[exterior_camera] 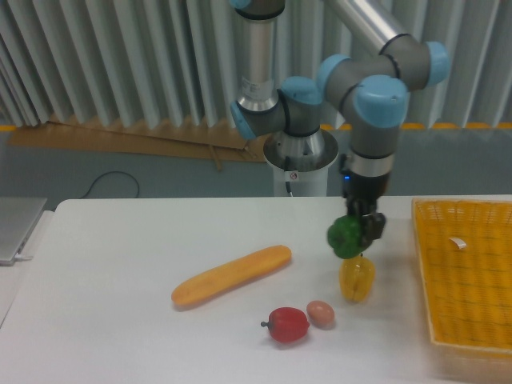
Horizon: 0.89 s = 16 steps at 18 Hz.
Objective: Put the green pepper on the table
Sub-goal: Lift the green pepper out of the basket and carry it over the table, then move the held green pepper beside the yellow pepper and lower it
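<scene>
The green pepper (346, 236) hangs in the air, held by my gripper (358, 234), which is shut on it. It sits just above and slightly behind the yellow bell pepper (357, 278) on the white table (120, 264). The pepper covers most of the fingers, and only dark finger parts show at its right side.
A long orange vegetable (231, 275) lies left of centre. A red round fruit with a stem (287, 324) and a small tan egg-like item (320, 313) rest near the front. The yellow mesh basket (468, 276) stands at the right edge with a small white tag inside.
</scene>
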Each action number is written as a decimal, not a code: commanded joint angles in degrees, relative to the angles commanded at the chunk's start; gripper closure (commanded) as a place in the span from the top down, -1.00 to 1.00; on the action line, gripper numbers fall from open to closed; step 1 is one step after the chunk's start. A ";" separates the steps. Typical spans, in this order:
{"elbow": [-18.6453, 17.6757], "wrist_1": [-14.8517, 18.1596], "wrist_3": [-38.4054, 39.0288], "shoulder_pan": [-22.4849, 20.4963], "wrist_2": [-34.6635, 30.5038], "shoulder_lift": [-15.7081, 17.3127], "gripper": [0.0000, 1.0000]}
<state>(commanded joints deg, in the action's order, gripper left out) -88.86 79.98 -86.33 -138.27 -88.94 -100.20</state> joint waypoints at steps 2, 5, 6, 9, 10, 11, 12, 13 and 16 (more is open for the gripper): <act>0.35 -0.18 4.57 2.64 -0.18 -0.17 -0.02; 0.70 -0.35 9.24 5.46 -0.09 -0.52 -0.02; 0.79 -0.44 10.47 6.07 -0.18 -0.70 -0.02; 1.76 -0.44 13.63 7.74 -0.61 -1.49 -0.02; 2.02 -0.44 14.86 8.62 -0.96 -1.49 -0.02; 2.46 -0.44 16.09 9.33 -1.23 -1.67 -0.02; 2.55 -0.44 17.15 10.12 -1.32 -2.10 -0.02; 2.63 -0.44 17.86 10.73 -1.58 -2.28 -0.02; 2.99 -0.62 17.95 10.83 -2.19 -3.51 -0.02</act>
<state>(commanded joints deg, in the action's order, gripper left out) -85.87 79.37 -68.38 -127.44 -91.14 -103.71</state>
